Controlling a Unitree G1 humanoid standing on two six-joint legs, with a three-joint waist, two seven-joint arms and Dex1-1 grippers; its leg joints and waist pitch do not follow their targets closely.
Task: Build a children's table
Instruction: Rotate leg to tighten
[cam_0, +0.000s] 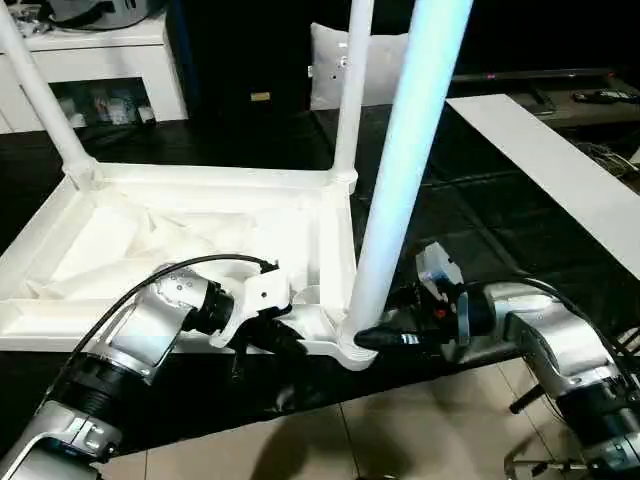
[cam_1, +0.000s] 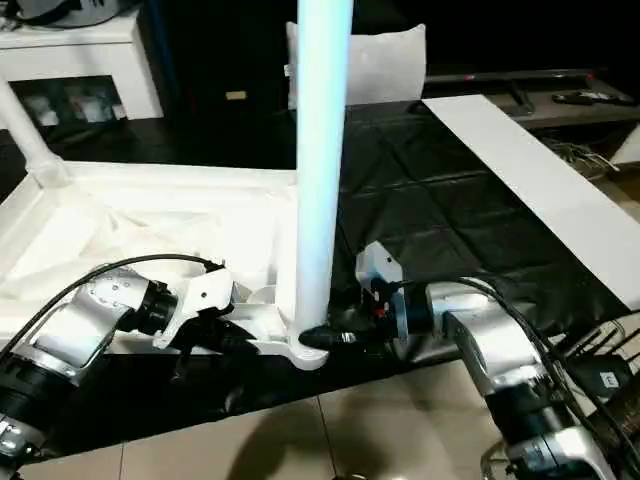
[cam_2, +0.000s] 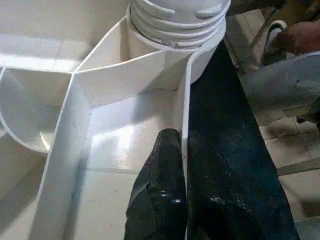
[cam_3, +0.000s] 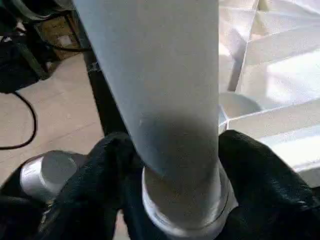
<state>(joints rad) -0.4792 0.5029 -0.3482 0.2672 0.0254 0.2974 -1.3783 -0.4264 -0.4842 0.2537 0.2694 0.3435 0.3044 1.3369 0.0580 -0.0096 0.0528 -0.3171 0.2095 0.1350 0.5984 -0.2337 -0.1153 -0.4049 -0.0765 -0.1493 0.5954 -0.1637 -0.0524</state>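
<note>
The white table top (cam_0: 150, 240) lies upside down on a black cloth, ribs facing up. Two legs stand in its far corner sockets, one at the left (cam_0: 40, 95) and one at the right (cam_0: 352, 90). A third leg (cam_0: 400, 180) stands upright in the near right socket (cam_2: 175, 20). My left gripper (cam_0: 290, 340) is shut on the top's near rim wall beside that socket, with one finger (cam_2: 160, 190) inside the wall. My right gripper (cam_0: 365, 338) holds the base of the near leg (cam_3: 165, 100), its black fingers (cam_3: 260, 175) pressed on both sides.
The black cloth (cam_0: 480, 220) ends just in front of the table top, with tiled floor (cam_0: 420, 430) below. A long white board (cam_0: 560, 170) lies at the right. A white cabinet (cam_0: 100, 60) and a pillow (cam_1: 385, 60) stand at the back.
</note>
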